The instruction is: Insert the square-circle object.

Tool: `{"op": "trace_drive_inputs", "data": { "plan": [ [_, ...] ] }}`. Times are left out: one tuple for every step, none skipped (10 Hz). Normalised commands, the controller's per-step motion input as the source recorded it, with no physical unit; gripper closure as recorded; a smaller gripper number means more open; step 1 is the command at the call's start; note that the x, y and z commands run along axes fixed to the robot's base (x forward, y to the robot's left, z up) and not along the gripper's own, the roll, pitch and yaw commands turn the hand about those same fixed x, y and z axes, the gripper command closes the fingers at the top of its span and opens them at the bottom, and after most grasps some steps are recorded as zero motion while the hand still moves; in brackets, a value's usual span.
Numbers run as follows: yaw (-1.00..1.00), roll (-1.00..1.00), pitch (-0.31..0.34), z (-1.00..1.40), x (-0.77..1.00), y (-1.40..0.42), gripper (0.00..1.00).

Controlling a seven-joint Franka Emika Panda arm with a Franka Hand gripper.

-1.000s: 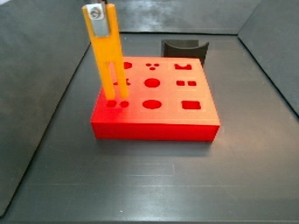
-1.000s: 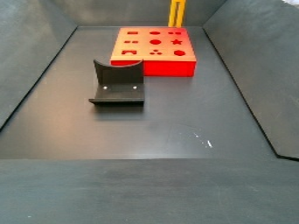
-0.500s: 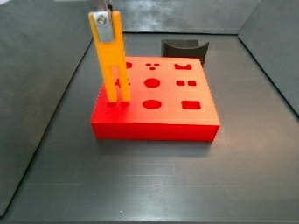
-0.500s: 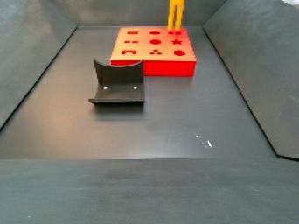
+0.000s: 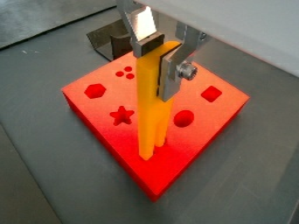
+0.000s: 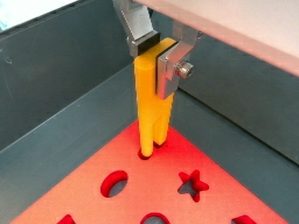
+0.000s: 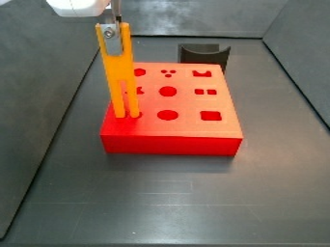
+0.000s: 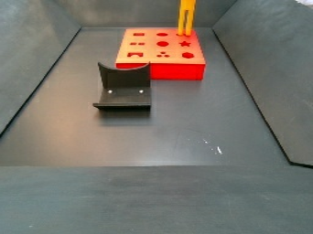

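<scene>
The square-circle object (image 7: pixel 118 72), a tall orange-yellow bar, stands upright at the near left corner of the red block (image 7: pixel 180 135). Its two prongs are just at the holes there. My gripper (image 7: pixel 112 23) is shut on the bar's top. In both wrist views the silver fingers (image 5: pixel 142 33) (image 6: pixel 139 31) clamp the bar (image 5: pixel 152 105) (image 6: pixel 151 105) from two sides, and my gripper (image 5: pixel 158 54) (image 6: pixel 156 54) is above the red block (image 5: pixel 201 138) (image 6: pixel 117 159). In a side view the bar (image 8: pixel 186 13) rises behind the block (image 8: pixel 171 69).
The fixture (image 8: pixel 123 87) stands on the dark floor in front of the block; it also shows behind the block in a side view (image 7: pixel 203 50) and in a wrist view (image 5: pixel 108 38). Sloped grey walls (image 7: pixel 52 106) surround the floor.
The bar has sunk lower, its prongs coming down to the block's holes. The gripper's white body has come down into the side view.
</scene>
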Motion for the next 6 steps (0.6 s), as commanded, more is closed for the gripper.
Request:
{"op": "trace_drive_inputs", "data": {
  "plan": [
    [0.00,0.00,-0.009,-0.15,0.03,0.00,1.00],
    [0.00,0.02,0.000,-0.10,0.15,0.00,1.00],
    [0.00,0.03,0.000,-0.09,0.11,0.00,1.00],
    [0.00,0.03,0.000,-0.08,0.05,0.00,1.00],
    [0.00,0.03,0.000,-0.02,0.14,0.00,1.00],
    [0.00,0.02,0.000,0.00,0.21,0.00,1.00]
  ]
}}
